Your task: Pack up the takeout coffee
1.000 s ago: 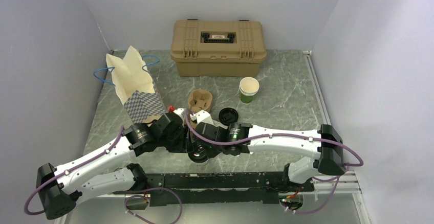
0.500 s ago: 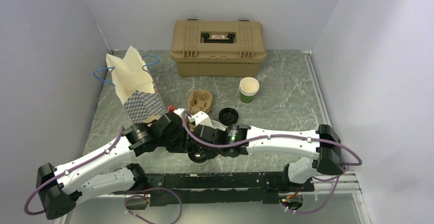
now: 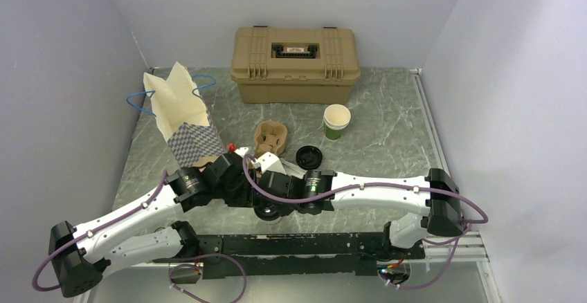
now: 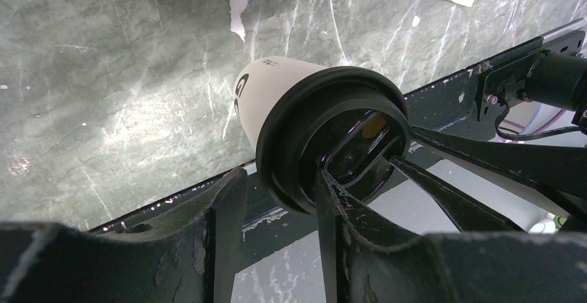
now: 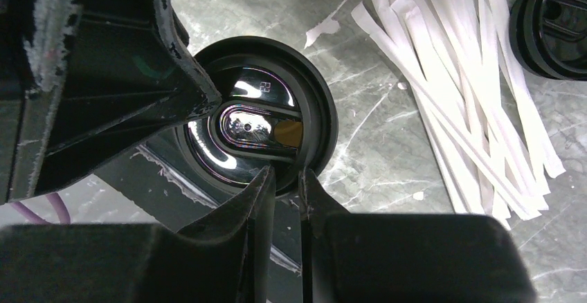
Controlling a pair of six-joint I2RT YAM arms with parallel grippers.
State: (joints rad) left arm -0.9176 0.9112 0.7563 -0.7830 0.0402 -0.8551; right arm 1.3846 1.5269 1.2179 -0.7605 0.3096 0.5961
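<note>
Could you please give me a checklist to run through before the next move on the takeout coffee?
1. Lid seated on the takeout coffee: ok.
2. Right pincer closed on the lid rim: ok.
3. Left pincer actually gripping the takeout coffee: cannot tell.
4. Paper bag upright, mouth open: ok.
5. Green cup clear of both arms: ok.
</note>
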